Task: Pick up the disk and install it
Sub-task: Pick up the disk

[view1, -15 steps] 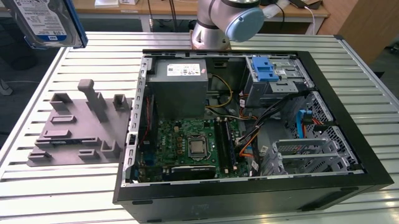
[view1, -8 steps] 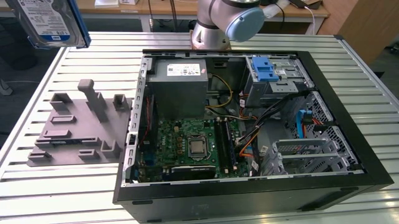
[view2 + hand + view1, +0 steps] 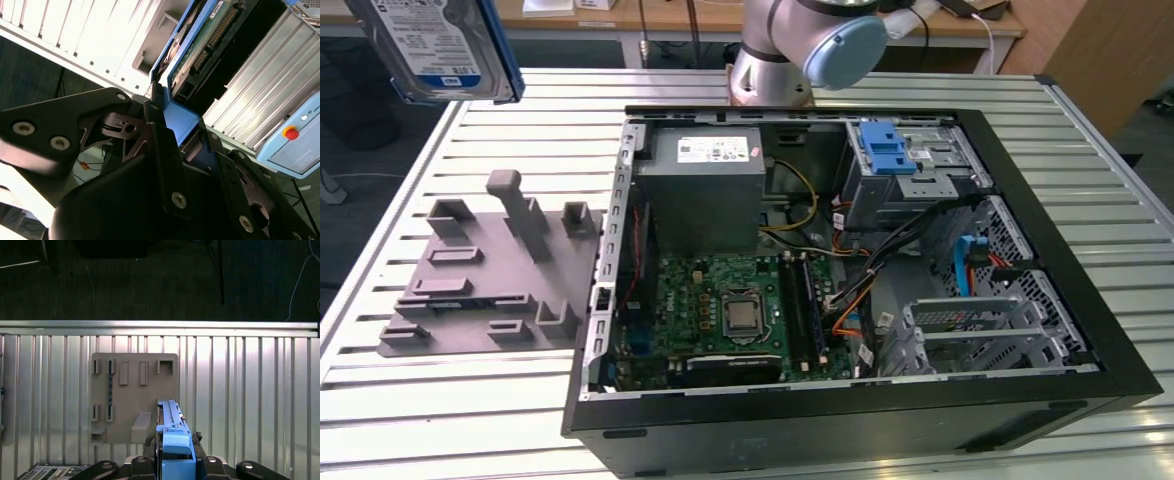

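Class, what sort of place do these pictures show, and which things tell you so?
Likely a robotics lab workbench: an open computer case lies on a slatted metal table, a grey fixture board sits beside it, and the gripper holds the disk.

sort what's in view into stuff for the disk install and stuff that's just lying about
For the job:
disk, held aloft
gripper, shut on its blue rail
open computer case
drive cage with blue latch, possibly

Just lying about:
grey fixture plate
power supply
motherboard
slatted table
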